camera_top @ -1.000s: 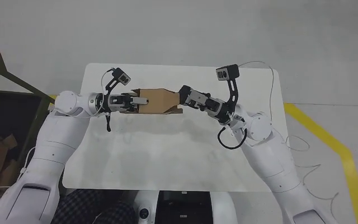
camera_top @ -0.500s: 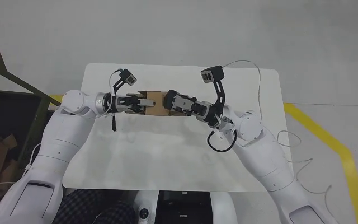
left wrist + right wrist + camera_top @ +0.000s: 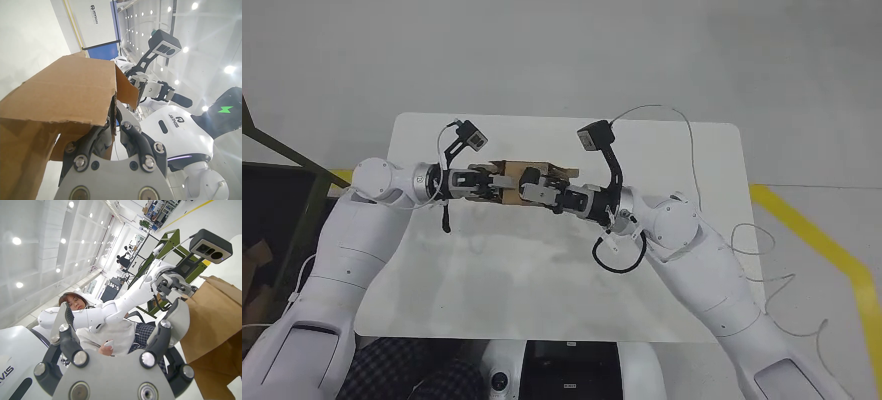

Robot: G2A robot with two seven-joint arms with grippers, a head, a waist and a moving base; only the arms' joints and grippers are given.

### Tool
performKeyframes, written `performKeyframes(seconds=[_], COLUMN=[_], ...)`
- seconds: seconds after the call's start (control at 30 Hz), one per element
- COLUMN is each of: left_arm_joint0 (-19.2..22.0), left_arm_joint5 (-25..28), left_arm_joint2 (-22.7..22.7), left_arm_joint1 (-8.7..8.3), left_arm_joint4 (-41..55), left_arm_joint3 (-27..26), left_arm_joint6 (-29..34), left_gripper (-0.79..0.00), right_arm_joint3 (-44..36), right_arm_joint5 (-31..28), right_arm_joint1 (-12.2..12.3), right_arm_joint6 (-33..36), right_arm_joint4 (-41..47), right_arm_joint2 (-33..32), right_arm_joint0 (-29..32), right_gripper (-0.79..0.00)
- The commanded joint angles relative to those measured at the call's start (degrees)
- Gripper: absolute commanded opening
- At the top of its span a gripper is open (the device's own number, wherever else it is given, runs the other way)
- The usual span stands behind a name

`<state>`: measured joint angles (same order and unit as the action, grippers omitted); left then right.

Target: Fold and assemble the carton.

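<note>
You are working at a white bench [image 3: 492, 290] that stands on a pale grey floor [image 3: 542, 60]. A yellow line [image 3: 807, 225] is painted across the floor off the bench's right end. Off its left end stands a dark green metal frame [image 3: 302, 232], with cardboard scraps [image 3: 257, 265] lying in the dark space beside it. Above you, the white ceiling [image 3: 37, 262] carries rows of round lamps [image 3: 16, 240], all lit. A white wall [image 3: 28, 28] with a black JOYSON logo runs up to a blue panel [image 3: 103, 49]. Far down the hall stands a potted plant [image 3: 144, 223].
</note>
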<state>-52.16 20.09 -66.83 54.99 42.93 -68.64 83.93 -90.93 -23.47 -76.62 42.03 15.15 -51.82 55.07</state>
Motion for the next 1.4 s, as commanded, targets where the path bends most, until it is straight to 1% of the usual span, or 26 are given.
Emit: performKeyframes(seconds=[0.0,0.27,0.57,0.8,0.97,1.23,1.37], left_arm_joint0=[-0.09,-0.62,-1.33,-1.66,-2.4,-3.42,-3.48], left_arm_joint5=[-0.1,-0.85,-1.39,-2.9,-3.91,-5.55,-5.15], left_arm_joint2=[-0.26,-2.19,-2.78,-3.13,-2.79,-2.25,-2.3], left_arm_joint1=[-0.02,-0.22,-0.07,-0.04,-0.03,-0.61,-0.97], left_arm_joint4=[0.02,2.09,3.48,4.14,4.79,4.06,3.83], left_arm_joint3=[0.19,0.11,-0.7,-1.19,-2.9,-5.33,-5.29], left_arm_joint6=[0.13,1.1,1.64,3.15,4.07,4.07,4.07], left_gripper=[-0.785,-0.785,-0.785,-0.785,-0.785,-0.785,-0.785], right_arm_joint3=[-0.31,-2.15,-2.01,-0.49,0.71,2.51,2.94], right_arm_joint5=[0.09,1.75,2.25,0.75,0.36,-0.79,-1.16], right_arm_joint1=[0.04,1.32,1.64,1.74,1.75,1.58,1.46], right_arm_joint6=[-0.38,0.38,0.41,-1.64,-1.64,-0.45,-0.39], right_arm_joint4=[-0.43,-2.18,-2.82,-3.78,-3.95,-3.58,-3.32], right_arm_joint2=[-0.37,-5.39,-6.08,-7.49,-7.99,-7.48,-7.26], right_arm_joint0=[0.18,3.39,5.0,4.71,3.71,2.04,1.23], right_gripper=[0.0,0.0,0.0,0.0,0.0,0.0,0.0])
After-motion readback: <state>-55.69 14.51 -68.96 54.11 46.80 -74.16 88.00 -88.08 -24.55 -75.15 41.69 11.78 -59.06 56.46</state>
